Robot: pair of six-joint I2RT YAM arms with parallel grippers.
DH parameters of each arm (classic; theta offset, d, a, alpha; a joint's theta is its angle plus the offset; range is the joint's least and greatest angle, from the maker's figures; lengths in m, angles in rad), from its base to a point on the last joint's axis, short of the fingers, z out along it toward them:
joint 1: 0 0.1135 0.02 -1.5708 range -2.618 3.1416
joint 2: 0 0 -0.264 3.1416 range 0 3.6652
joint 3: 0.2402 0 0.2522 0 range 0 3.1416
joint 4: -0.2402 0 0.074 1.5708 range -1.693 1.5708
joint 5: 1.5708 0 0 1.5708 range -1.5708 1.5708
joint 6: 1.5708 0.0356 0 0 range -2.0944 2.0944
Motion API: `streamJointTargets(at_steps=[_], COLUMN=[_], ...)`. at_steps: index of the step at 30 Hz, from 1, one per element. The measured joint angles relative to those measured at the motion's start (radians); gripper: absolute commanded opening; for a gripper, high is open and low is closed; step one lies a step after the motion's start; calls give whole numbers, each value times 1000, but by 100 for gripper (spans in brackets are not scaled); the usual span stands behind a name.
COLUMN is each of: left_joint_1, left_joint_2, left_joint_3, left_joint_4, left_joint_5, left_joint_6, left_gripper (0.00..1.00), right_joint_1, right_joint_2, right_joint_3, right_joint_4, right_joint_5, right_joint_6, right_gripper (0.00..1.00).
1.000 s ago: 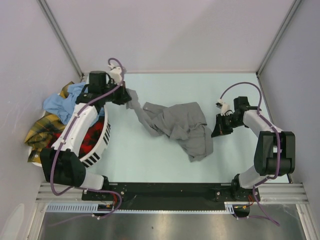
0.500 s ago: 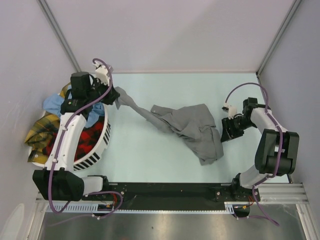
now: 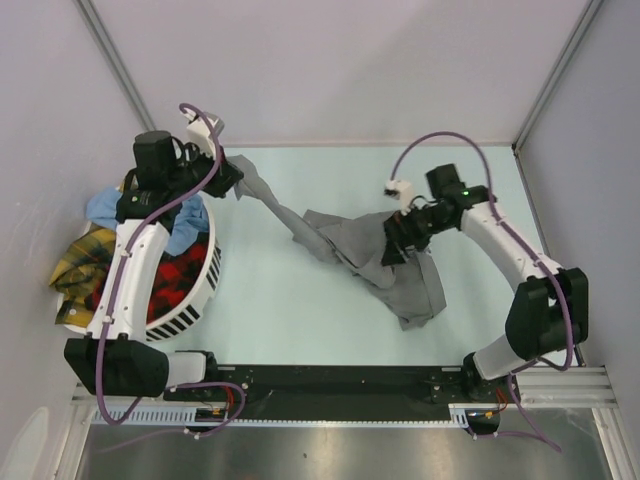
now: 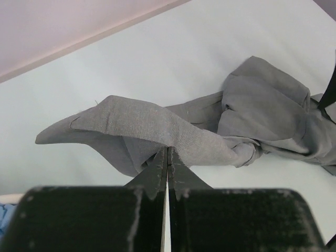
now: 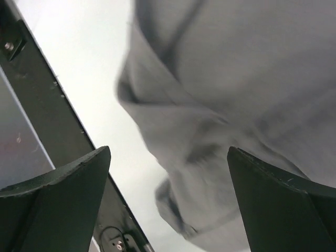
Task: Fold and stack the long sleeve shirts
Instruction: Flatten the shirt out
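A mid-grey long sleeve shirt (image 3: 365,250) lies crumpled mid-table, one sleeve stretched toward the back left. My left gripper (image 3: 237,186) is shut on that sleeve's end beside the basket; in the left wrist view the jaws (image 4: 168,151) pinch a fold of the grey cloth (image 4: 262,110). My right gripper (image 3: 392,248) hovers open over the shirt's right part. Its wrist view shows the grey cloth (image 5: 236,79) below the wide-spread fingers (image 5: 169,149), nothing held. A red-and-black plaid shirt (image 3: 172,285), a light blue one (image 3: 110,208) and a yellow plaid one (image 3: 78,262) sit in and over the basket.
The white slotted basket (image 3: 200,298) stands at the left edge, under my left arm. Grey walls close the table at the back and both sides. A black rail (image 3: 330,380) with the arm bases runs along the near edge.
My right gripper has opened and swung left from the table's right side to above the grey shirt. My left gripper has drawn the sleeve farther back and left, stretching it.
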Motion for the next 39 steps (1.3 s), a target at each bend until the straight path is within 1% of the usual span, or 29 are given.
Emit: streamJointTargets(at_steps=[1,3,4,5,7,8,10,13,17,19,21,23,27,30,32,34,36,39], left_joint_1=[0,0,-1,-1,-1,-1,-1,-1,-1,-1,-1,-1,-5,-18,-48,-103,-173,-317], left_joint_2=[0,0,0,-1,-5,-9,-23,-59,-115,-133,-142,-148,-183,-241,-289,-339,-380,-421], left_joint_3=[-8,-19,-24,-28,-39,-46,-63,-101,-164,-182,-187,-188,-204,-231,-257,-298,-346,-418], left_joint_4=[0,0,0,-1,0,-2,-8,-22,-49,-63,-75,-85,-142,-238,-310,-379,-425,-485], left_joint_5=[1,4,5,5,6,7,9,10,3,0,3,12,55,89,100,103,98,82], left_joint_6=[0,1,1,2,10,13,34,77,149,176,202,228,311,422,513,591,639,677], left_gripper=[0,0,0,0,0,0,0,0,0,0,0,0,0,0,0,0,0,0], right_joint_1=[50,125,148,161,177,177,165,116,-36,-109,-159,-175,-167,-171,-182,-192,-198,-196], right_joint_2=[10,39,57,72,107,123,141,153,153,150,148,148,172,206,221,229,235,238], right_joint_3=[-5,-12,-13,-13,-13,-8,18,127,377,479,540,567,571,577,582,595,627,671], right_joint_4=[16,43,55,64,79,78,66,26,28,42,60,73,100,113,121,124,136,167], right_joint_5=[5,25,38,50,82,101,126,142,113,98,93,93,93,102,113,121,129,139], right_joint_6=[18,51,61,70,77,91,91,95,105,113,118,124,152,173,185,192,202,214], right_gripper=[100,95,87,50,23,0,0,0,0,0,0,0,0,0,0,0,0,0])
